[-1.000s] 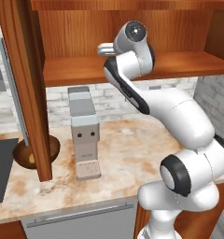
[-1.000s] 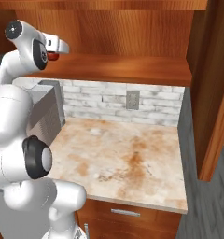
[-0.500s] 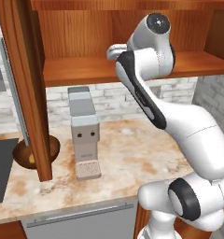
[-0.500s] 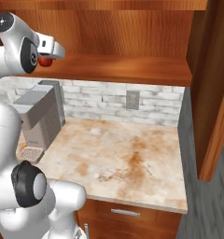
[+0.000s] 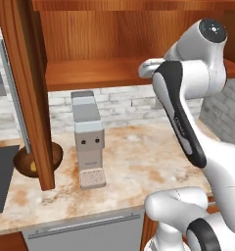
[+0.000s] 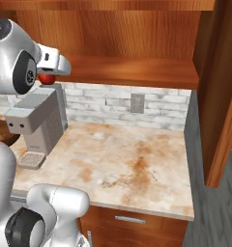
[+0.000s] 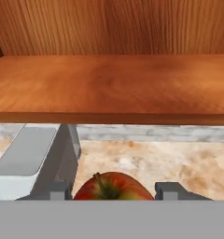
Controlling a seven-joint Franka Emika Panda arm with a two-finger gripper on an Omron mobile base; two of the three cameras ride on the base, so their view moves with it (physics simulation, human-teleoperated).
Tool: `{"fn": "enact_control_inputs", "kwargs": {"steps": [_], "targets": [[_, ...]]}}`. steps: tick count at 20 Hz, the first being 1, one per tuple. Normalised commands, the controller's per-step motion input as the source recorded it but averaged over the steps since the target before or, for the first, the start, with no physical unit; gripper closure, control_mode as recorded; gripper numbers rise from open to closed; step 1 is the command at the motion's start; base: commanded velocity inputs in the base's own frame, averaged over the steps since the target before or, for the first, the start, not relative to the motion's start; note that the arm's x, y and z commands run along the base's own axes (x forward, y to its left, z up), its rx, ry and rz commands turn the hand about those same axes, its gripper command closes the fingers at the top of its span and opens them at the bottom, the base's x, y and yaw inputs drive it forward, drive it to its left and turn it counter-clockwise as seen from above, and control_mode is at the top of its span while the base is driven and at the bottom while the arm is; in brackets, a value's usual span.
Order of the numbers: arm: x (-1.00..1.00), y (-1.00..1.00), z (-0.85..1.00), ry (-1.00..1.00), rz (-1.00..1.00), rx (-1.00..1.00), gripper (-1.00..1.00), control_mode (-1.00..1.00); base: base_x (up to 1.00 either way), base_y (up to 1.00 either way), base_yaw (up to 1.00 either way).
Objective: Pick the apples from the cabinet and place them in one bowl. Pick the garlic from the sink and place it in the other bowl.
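Red apple: the small round red apple (image 7: 114, 186) with its brown stem sits between my two dark fingertips (image 7: 169, 190), out in front of the shelf edge and above the counter; in the right base view it shows as a red spot (image 6: 46, 78) under my hand.
Gripper: my two-finger gripper (image 7: 113, 190) is clamped on the red apple, one tip on each side.
Risk, slip: I judge the hold to be on a smooth round fruit, so a fast swing could roll it out onto the mottled beige stone counter (image 6: 123, 159).
Risk, collision: the grey box-shaped coffee machine (image 6: 36, 121) stands just below my hand, and the reddish-brown cabinet door (image 5: 26, 88) hangs between me and the bowl; a low or wide path could strike either.
Cabinet: the reddish-brown wooden cabinet shelf (image 7: 109, 86) looks bare.
Bowl: a brown wooden bowl (image 5: 27, 163) sits partly behind the door, with something yellow (image 5: 33, 167) inside, likely the other apple.
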Motion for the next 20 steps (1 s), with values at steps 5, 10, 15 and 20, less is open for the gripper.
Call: {"fn": "enact_control_inputs", "kwargs": {"steps": [5,10,15,20], "targets": [[-0.42,-0.18,-0.22,0.06,-0.29,0.00,1.00,-1.00,0.00,0.00,0.00],[-0.72,-0.11,-0.06,0.01,-0.22,0.05,1.00,-1.00,0.00,0.00,0.00],[-1.00,-0.15,-0.16,0.00,-0.04,0.10,1.00,-1.00,0.00,0.00,0.00],[-0.76,-0.10,-0.21,0.02,0.05,0.01,1.00,-1.00,0.00,0.00,0.00]]}}
